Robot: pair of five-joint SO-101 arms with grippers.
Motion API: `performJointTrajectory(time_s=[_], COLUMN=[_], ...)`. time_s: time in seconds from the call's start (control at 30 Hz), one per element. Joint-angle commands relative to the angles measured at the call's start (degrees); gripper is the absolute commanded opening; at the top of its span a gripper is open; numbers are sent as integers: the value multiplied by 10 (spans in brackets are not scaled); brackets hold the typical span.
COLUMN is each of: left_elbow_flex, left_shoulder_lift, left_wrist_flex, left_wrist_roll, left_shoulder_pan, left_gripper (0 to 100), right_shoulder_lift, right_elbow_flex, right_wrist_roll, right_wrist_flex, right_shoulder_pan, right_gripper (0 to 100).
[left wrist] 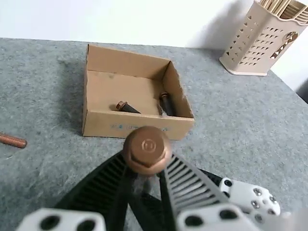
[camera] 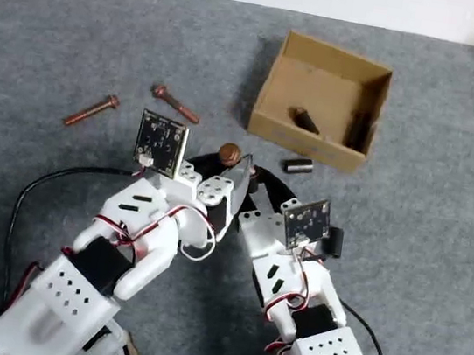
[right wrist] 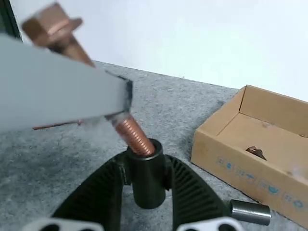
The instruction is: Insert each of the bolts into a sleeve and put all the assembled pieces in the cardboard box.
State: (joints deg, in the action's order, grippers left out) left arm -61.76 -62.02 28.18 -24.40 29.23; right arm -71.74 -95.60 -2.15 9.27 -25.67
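My left gripper [left wrist: 144, 180] is shut on a copper bolt [left wrist: 147, 147], head up. In the right wrist view the bolt's [right wrist: 120, 115] threaded end enters the top of a black sleeve [right wrist: 147, 178], and my right gripper [right wrist: 147, 185] is shut on that sleeve. From above, the bolt head [camera: 230, 154] shows where both arms meet, just in front of the cardboard box [camera: 271, 90]. The box [left wrist: 96, 120] holds two assembled pieces [left wrist: 127, 107] [left wrist: 166, 103]. Two loose bolts [camera: 92, 110] [camera: 176, 105] lie on the grey mat at the left. A spare sleeve [camera: 297, 165] lies by the box front.
A beige perforated holder [left wrist: 260, 38] with sticks stands beyond the box on the right. Cables [camera: 51, 182] trail beside the left arm. The grey mat [camera: 442, 224] stretches open to the right of the arms.
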Motion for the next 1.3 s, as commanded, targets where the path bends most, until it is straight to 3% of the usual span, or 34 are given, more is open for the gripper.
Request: performJointTrajectory(time_s=[0.0, 0.1, 0.33, 0.63, 0.77, 0.87, 0.97, 1.13, 1.27], left_elbow_flex=[5, 27, 83, 95, 96, 127, 182, 267, 291], left_shoulder_lift=[47, 110, 208, 164, 138, 137, 165, 235, 290], left_wrist_flex=[-9, -3, -4, -2, 1, 64, 144, 234, 245], left_wrist_roll=[4, 4, 0, 0, -1, -2, -2, -48, -94], left_shoulder_pan=[9, 9, 6, 3, -73, -162, -209, -229, -247], left_gripper=[152, 205, 204, 204, 200, 200, 200, 200, 200], right_shoulder_lift=[-6, -6, -6, -6, -6, -6, -6, -6, -6], right_elbow_flex=[-29, -29, -29, -33, -32, -30, -30, -30, -30], right_wrist_roll=[9, 9, 9, 7, 9, 9, 9, 9, 9], right_wrist_flex=[17, 17, 17, 17, 15, 15, 15, 15, 15], right_shoulder_pan=[11, 11, 4, -21, -20, -18, -18, -18, -18], right_gripper=[5, 5, 5, 5, 5, 5, 5, 5, 5])
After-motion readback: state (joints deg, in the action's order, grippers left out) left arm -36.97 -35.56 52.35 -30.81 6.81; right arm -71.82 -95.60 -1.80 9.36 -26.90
